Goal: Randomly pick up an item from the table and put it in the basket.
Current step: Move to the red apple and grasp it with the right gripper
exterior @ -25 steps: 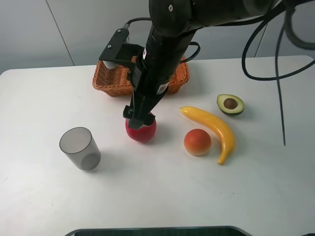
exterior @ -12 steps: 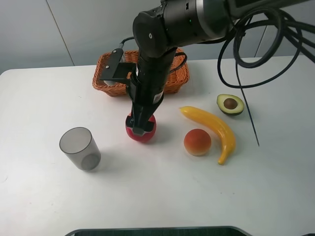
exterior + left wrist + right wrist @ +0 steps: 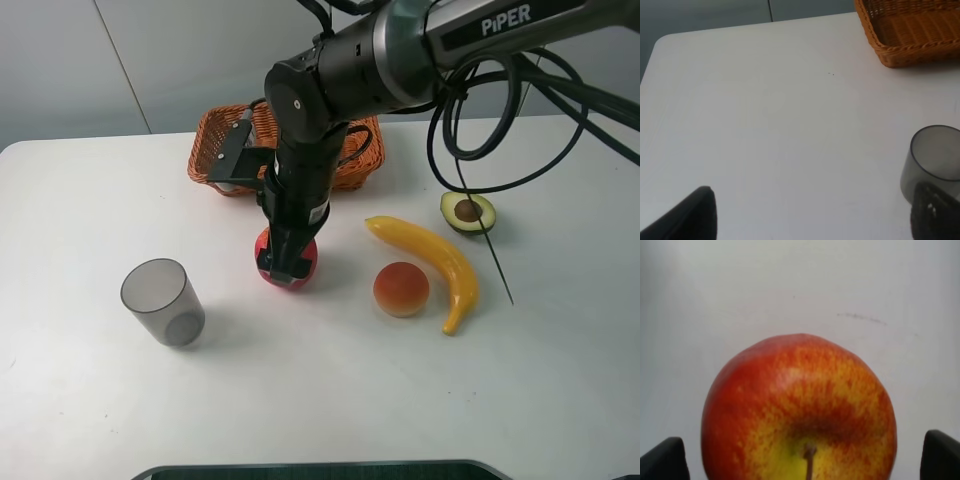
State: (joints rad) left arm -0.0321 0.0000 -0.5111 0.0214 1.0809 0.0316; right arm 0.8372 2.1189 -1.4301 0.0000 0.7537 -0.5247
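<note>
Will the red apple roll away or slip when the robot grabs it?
The apple is round, so a nudge would probably roll it across the flat table. Its skin looks smooth, so the right pincer might slip.

White "PiPER" lettering on the dark right arm (image 3: 520, 20); no other readable text

The right arm (image 3: 300, 170) hides most of the apple (image 3: 309, 263)
</note>
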